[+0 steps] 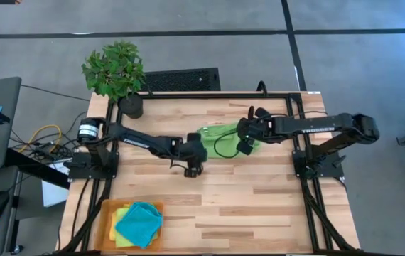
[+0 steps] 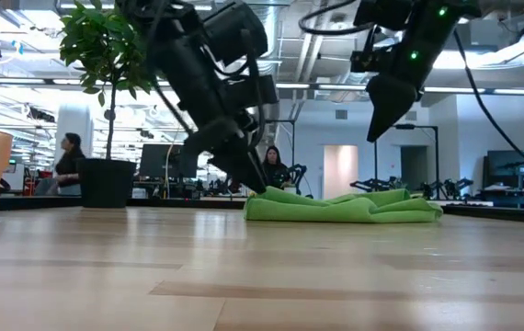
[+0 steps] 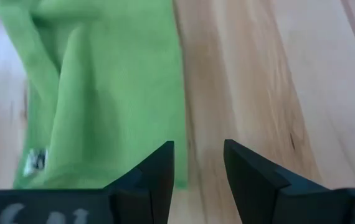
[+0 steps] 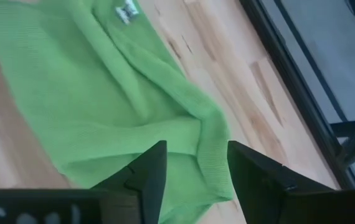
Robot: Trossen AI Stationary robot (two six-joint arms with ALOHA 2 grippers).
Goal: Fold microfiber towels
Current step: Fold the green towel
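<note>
A lime green microfiber towel [image 1: 220, 135] lies folded in a low, rumpled strip [image 2: 345, 207] on the wooden table, toward its far middle. My left gripper [image 1: 202, 148] is open and low at the towel's left end [image 2: 255, 182]. In the left wrist view bare wood shows between its fingers [image 3: 199, 168], with the towel [image 3: 103, 93] beside them. My right gripper [image 1: 241, 139] is open and hangs clear above the towel's right part [image 2: 381, 124]. The cloth [image 4: 103, 93] lies beneath its fingers [image 4: 196, 174]. My left gripper has one fingertip [image 3: 159, 168] over the long edge of the towel [image 3: 180, 124], near its left end. I cannot tell whether it touches the cloth. The towel lies rumpled on the table.
An orange tray [image 1: 106, 213] at the near left corner holds folded yellow, green and teal towels [image 1: 140, 222]. A potted plant [image 1: 115, 71] stands at the far left corner. Bare wood lies between the tray and the green towel.
</note>
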